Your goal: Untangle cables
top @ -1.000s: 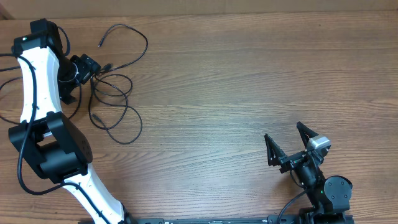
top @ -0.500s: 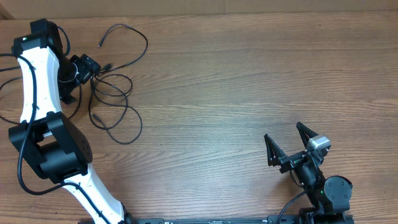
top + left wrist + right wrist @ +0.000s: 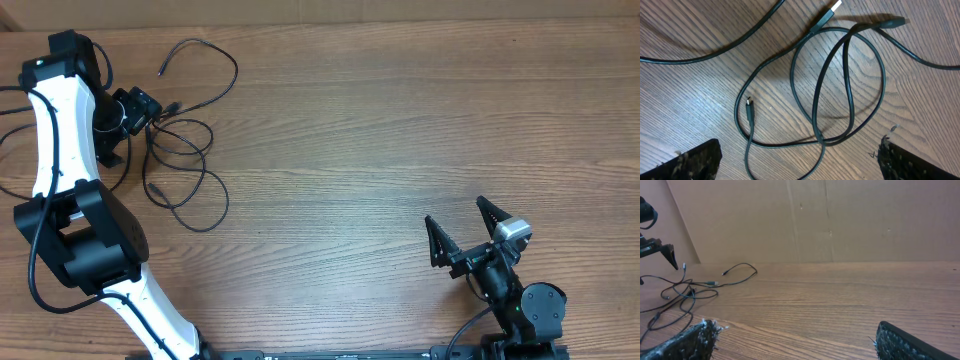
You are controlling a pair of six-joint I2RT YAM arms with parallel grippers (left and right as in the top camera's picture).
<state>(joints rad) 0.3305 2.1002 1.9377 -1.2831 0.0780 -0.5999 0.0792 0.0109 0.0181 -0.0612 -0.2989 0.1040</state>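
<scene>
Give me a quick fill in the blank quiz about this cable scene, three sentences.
The gripper over the cables is the ___ one. It and the right gripper both have jaws standing ___. The cables lie on a ___ table.
Missing words: left, open, wooden.

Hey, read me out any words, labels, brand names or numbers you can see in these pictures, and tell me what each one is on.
No readable text in any view.
The cables, the table and the cardboard wall show no print.
A small dark mark on the table in the left wrist view is too small to read; it may be only a scuff.
</scene>
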